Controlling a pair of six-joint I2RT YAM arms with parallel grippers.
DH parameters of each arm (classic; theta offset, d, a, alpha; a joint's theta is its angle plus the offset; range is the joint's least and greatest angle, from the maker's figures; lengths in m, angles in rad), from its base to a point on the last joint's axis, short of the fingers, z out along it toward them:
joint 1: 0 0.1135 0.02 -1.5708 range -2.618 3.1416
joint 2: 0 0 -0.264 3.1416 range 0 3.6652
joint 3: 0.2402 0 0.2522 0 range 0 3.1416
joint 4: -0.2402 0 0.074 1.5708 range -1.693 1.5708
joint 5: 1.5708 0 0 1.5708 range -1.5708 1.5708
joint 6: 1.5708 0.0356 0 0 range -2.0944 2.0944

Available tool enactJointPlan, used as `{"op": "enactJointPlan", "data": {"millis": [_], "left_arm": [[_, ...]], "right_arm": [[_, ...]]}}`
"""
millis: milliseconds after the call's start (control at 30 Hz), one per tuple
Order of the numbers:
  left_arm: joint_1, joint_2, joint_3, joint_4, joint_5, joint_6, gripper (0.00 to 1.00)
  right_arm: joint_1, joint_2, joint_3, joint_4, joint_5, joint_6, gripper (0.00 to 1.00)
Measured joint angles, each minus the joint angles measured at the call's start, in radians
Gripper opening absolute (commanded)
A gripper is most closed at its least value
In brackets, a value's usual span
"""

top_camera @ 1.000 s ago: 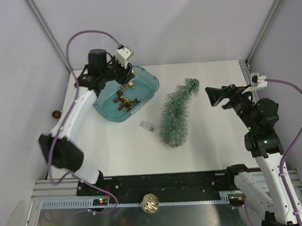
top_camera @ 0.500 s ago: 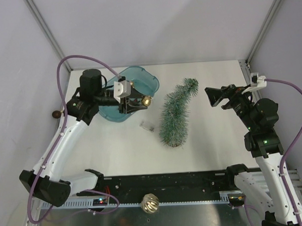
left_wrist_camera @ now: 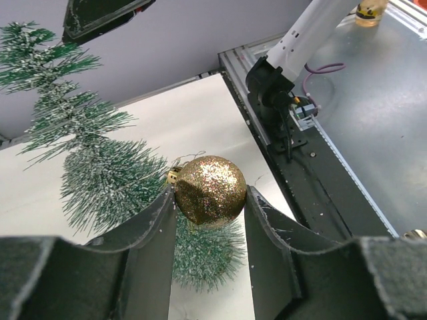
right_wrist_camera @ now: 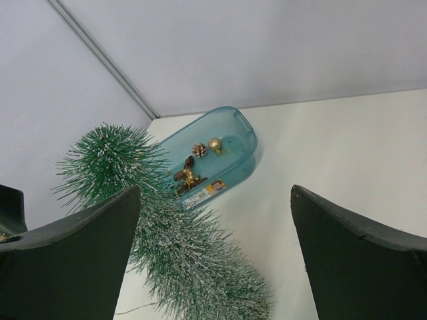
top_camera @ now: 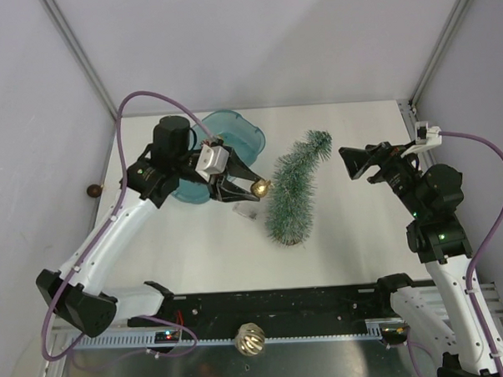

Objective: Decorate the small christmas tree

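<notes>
Tub (top_camera: 242,129) left of small christmas tree (top_camera: 292,195), bauble (top_camera: 261,187) between them.

Honestly nothing readable anywhere here, the only candidate is a small white and orange sticker (right_wrist_camera: 205,191) on the side wall of the translucent teal plastic tub (right_wrist_camera: 241,170), and its print is way too tiny.

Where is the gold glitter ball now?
In the top view, the gold glitter ball is gripped by the left claw, between the teal tub and the small christmas tree.
</notes>
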Motion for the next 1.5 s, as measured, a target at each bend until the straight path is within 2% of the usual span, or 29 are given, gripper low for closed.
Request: {"op": "enactJointPlan", "data": {"millis": [500,633,733,1067,1500], "left_arm": [[-0.029,0.066,0.009,0.001,-0.020,0.055,0.27],[-0.026,0.048,-0.058,0.010,-0.036,0.085,0.26],[-0.020,0.021,-0.165,-0.004,-0.054,0.117,0.26],[-0.020,0.008,-0.223,-0.002,-0.079,0.198,0.25],[-0.020,0.061,-0.224,-0.002,-0.130,0.319,0.24]], "right_arm": [[0.023,0.000,0.000,0.012,-0.011,0.010,0.99],[0.029,0.000,0.000,0.014,-0.010,0.009,0.99],[0.030,0.000,0.000,0.014,-0.010,0.009,0.99],[0.031,0.000,0.000,0.021,-0.009,0.009,0.99],[0.031,-0.001,-0.001,0.021,0.000,0.009,0.99]]}}
